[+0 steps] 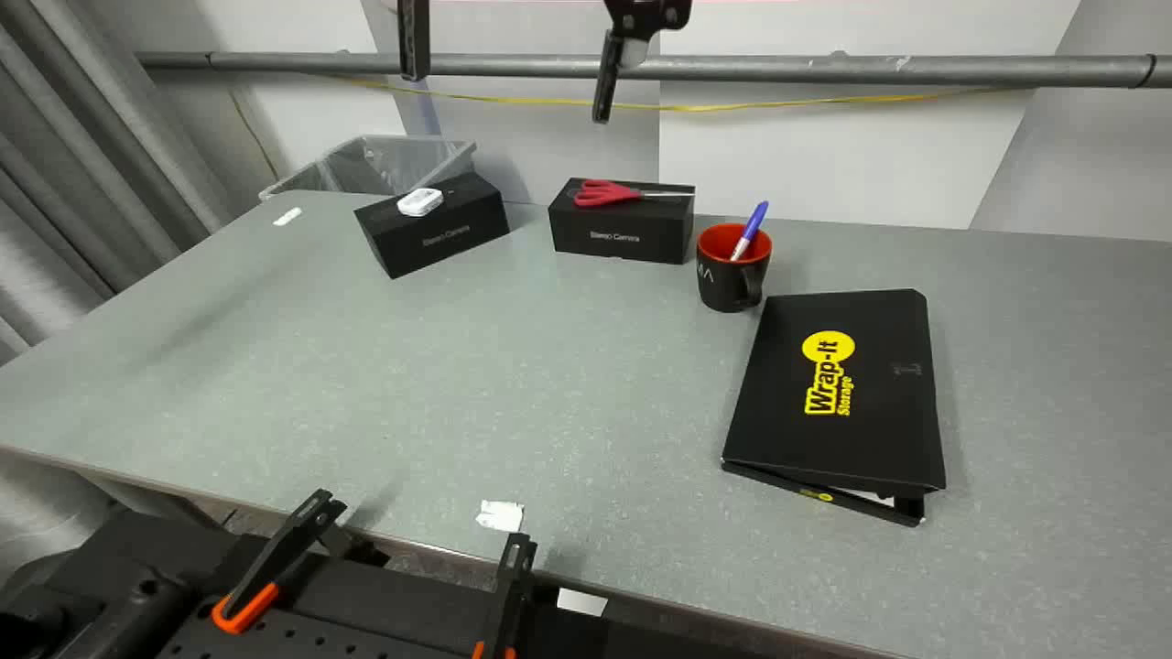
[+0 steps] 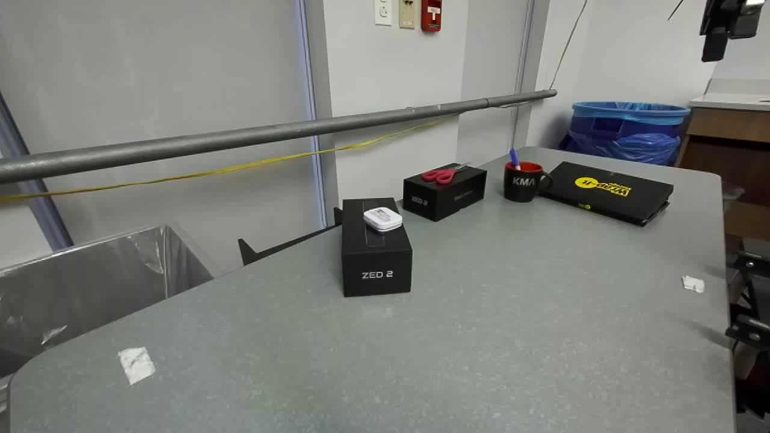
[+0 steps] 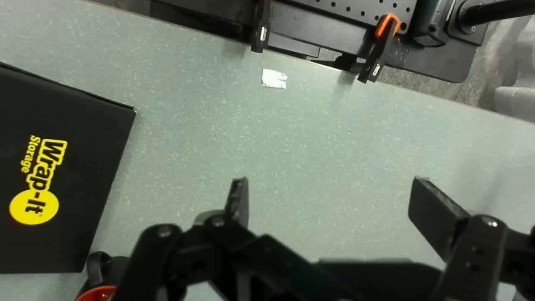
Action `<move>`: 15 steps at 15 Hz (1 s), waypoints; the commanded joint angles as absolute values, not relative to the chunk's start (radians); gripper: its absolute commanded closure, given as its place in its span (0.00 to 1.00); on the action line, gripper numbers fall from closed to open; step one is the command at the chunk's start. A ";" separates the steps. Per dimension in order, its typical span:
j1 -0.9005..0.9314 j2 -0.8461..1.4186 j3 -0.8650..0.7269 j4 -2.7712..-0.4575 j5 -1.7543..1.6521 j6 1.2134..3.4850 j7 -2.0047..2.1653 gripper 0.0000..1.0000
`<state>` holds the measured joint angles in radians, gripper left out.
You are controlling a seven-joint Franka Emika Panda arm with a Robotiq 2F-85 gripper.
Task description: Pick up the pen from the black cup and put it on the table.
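The black cup (image 1: 723, 286) with a red inside stands upright on the grey table (image 1: 439, 366). The blue-purple pen (image 1: 754, 222) leans in it, its blue end up above the rim. The cup (image 2: 520, 186) and pen (image 2: 514, 159) also show in an exterior view. In the wrist view only the cup's rim and handle (image 3: 97, 269) show at the bottom left; the pen is hidden. My gripper (image 1: 508, 99) is open and empty, high above the table and apart from the cup. In the wrist view its fingers (image 3: 330, 179) are wide apart over bare tabletop (image 3: 313, 138).
A black binder (image 1: 879, 412) with a yellow mark lies close beside the cup. A black box with red scissors (image 1: 604, 192) and a black box with a white case (image 1: 420, 202) stand along the back. A pipe (image 1: 778, 69) runs along the wall. Clamps (image 1: 284, 558) grip the front edge.
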<state>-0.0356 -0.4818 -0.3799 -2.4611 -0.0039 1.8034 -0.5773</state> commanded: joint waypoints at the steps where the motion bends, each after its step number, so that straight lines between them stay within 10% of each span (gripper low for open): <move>1: -0.067 -0.476 -0.352 -2.460 0.009 1.802 -0.589 0.00; 15: -0.101 -0.091 -0.338 -2.385 0.295 2.479 -0.557 0.00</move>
<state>-0.0562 -0.0906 -0.3836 -2.3843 0.2917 2.4807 -0.5550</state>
